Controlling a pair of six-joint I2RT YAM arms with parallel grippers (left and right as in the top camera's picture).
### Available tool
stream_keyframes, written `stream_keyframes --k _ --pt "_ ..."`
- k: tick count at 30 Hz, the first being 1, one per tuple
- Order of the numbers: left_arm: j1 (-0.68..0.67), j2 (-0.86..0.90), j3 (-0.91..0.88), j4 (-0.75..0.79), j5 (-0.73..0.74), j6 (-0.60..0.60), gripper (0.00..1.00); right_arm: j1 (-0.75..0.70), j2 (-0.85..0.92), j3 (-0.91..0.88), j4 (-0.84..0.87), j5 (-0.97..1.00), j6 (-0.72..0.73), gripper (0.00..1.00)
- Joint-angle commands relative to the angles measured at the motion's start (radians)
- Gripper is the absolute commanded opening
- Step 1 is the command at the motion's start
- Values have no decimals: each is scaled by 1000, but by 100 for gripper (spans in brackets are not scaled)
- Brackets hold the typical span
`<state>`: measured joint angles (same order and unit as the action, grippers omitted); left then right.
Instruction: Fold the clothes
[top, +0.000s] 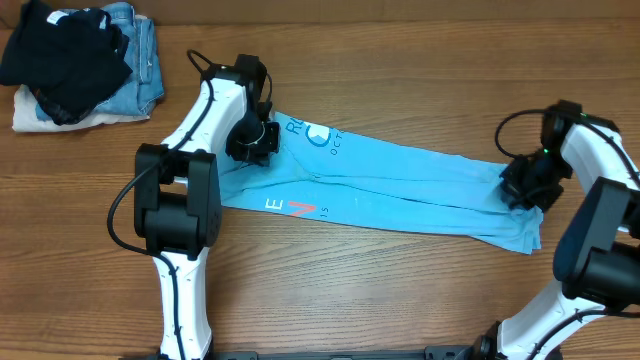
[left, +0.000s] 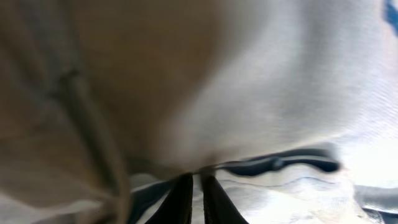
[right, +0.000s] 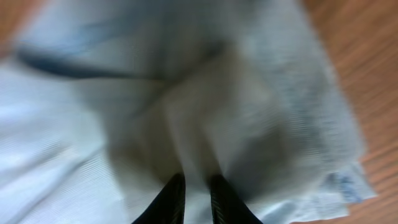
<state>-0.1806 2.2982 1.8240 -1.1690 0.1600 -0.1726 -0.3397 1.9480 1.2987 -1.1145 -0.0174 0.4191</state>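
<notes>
The sky-blue T-shirt (top: 400, 185) lies stretched in a long narrow band across the table, white print near its left end and red-and-white lettering on its lower left edge. My left gripper (top: 252, 140) sits on the shirt's left end; in the left wrist view its fingers (left: 194, 186) are pinched on the pale cloth (left: 280, 112). My right gripper (top: 522, 185) sits on the shirt's right end; in the right wrist view its fingers (right: 194, 193) are partly open over a fold of the cloth (right: 124, 124).
A pile of a black garment (top: 65, 55), blue denim jeans (top: 145, 60) and a pale cloth lies at the table's back left corner. Bare wood table (top: 400, 290) lies in front of and behind the shirt.
</notes>
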Motion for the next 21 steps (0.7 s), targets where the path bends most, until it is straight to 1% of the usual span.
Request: stream_keyframes --k 1,2,4,6,7,11,17,19,21 --pt "33 -29 -11 3 -14 -7 11 -47 -5 -58 9 24 24 19" --pt "39 -29 -11 3 -14 -8 11 -60 -5 -71 10 24 31 19" --pt "53 -29 -11 2 -14 -8 11 -85 -5 -90 6 24 57 15" --pt "66 -29 -11 2 -14 -8 12 -111 -5 -94 -10 26 64 6" --pt "72 -29 -11 2 -14 -8 12 -125 -5 -92 -23 34 78 4" --pt "88 -29 -11 -2 -14 -7 12 -171 -5 -48 -80 54 133 4" --pt "90 -29 -11 2 -14 -8 12 -188 -7 74 -180 50 139 4" --pt "90 -29 -10 7 -13 -8 4 -181 -7 153 -238 50 139 4" --pt "90 -29 -5 9 -13 -8 4 -177 -8 204 -274 49 139 5"
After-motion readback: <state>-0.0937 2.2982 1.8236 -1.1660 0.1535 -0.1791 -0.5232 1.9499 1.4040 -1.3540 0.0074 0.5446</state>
